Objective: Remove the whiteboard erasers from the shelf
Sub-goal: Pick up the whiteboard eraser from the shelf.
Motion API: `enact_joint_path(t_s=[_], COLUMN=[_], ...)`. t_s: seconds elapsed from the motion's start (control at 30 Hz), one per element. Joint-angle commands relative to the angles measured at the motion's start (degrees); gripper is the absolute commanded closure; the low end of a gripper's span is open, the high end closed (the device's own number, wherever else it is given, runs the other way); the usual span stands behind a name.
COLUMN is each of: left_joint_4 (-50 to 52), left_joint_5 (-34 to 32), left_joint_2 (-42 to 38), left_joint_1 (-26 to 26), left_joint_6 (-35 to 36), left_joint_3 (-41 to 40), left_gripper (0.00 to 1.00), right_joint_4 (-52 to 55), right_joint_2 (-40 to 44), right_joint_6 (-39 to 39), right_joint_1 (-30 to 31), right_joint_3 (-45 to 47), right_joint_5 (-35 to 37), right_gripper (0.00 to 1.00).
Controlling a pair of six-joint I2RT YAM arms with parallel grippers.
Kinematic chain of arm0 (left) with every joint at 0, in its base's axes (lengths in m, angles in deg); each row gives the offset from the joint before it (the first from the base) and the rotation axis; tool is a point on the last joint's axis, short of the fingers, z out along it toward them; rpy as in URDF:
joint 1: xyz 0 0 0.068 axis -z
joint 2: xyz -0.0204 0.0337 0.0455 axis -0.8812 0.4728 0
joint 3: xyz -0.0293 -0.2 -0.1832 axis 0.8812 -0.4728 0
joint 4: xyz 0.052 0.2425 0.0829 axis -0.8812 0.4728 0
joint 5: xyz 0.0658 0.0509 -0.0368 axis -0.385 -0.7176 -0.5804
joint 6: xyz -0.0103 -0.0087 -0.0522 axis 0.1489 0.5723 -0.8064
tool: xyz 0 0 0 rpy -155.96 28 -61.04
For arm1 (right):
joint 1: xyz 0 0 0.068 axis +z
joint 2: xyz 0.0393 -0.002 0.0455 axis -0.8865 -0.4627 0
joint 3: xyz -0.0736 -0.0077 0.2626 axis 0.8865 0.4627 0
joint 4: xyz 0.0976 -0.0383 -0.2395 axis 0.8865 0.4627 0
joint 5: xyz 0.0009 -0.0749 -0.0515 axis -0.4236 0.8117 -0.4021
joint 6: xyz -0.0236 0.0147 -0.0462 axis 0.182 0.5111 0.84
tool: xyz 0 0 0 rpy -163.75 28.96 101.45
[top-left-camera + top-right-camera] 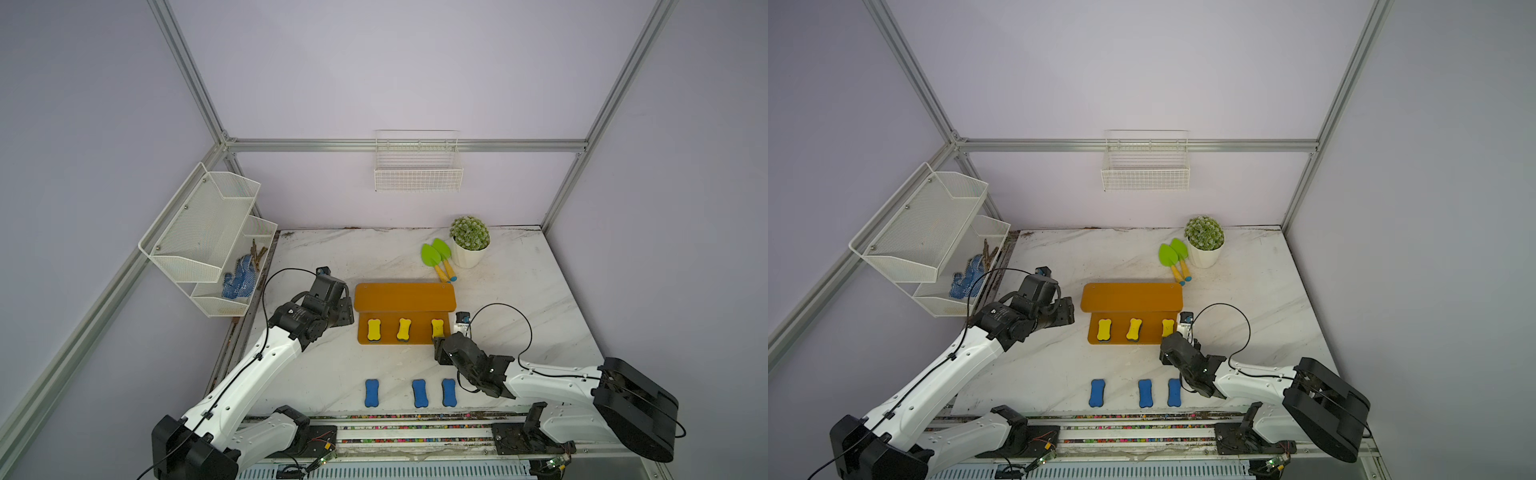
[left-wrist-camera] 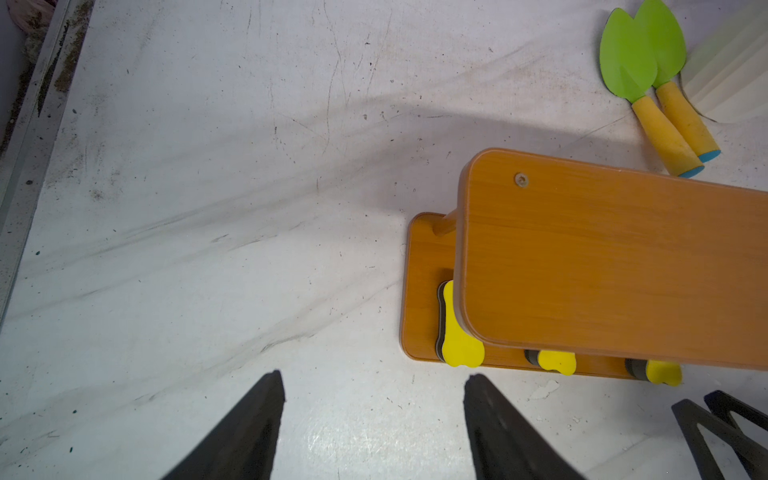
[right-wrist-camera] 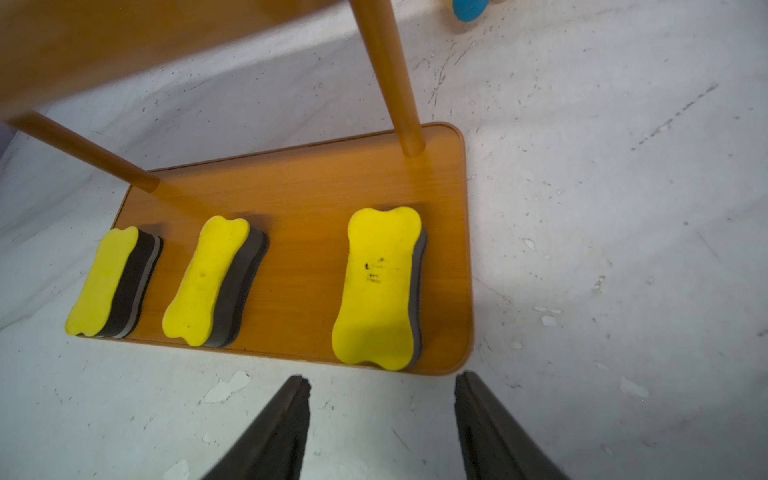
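The orange-brown shelf (image 1: pixel 405 297) stands mid-table with three yellow whiteboard erasers on its lower step (image 1: pixel 374 329) (image 1: pixel 404 329) (image 1: pixel 437 327). Three blue erasers (image 1: pixel 372 392) (image 1: pixel 420 393) (image 1: pixel 449 392) lie on the table near the front edge. My right gripper (image 3: pixel 382 376) is open and empty, low over the table just in front of the rightmost yellow eraser (image 3: pixel 378 286). My left gripper (image 2: pixel 374 376) is open and empty above bare table, beside the shelf's left end (image 2: pixel 424 291).
Two green toy shovels (image 1: pixel 436 257) and a potted plant (image 1: pixel 469 241) sit behind the shelf on the right. A white mesh wall rack (image 1: pixel 208 237) holding blue gloves hangs at the left. A white wire basket (image 1: pixel 417 166) hangs on the back wall.
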Motion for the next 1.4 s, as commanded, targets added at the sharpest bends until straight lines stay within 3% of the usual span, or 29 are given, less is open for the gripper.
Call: enact_joint_path(t_s=[0.0,0.53,0.7,0.97,1.37], left_joint_4=[-2.94,-4.19,-4.18,-4.22,-4.15], left_joint_5=[3.08,7.36,7.62,8.33,8.42], left_joint_2=[-0.21,0.67,0.68,0.94,0.90], left_joint_1=[-1.79,-4.91,-5.17,-5.64,-5.90], left_joint_6=[2.90,3.45,3.45,3.62,3.71], left_joint_3=[1.95,-0.11,-0.20,-0.32,-0.67], left_gripper=[0.28,0.28,0.28,0.28,0.28], right_joint_4=[-3.20,1.79,-2.51,-11.41,-15.15], right_joint_2=[-2.61,-7.94,-5.23,-8.51,-12.12], right_joint_6=[1.27,0.15,2.72,5.65,6.90], right_joint_1=[0.45,0.44,0.49,0.42,0.13], right_joint_3=[-1.71,-6.10,-3.01,-0.32,0.78], right_joint_5=[1.68,6.20,5.35,5.04,7.11], right_gripper=[0.38,0.35,0.37,0.37,0.27])
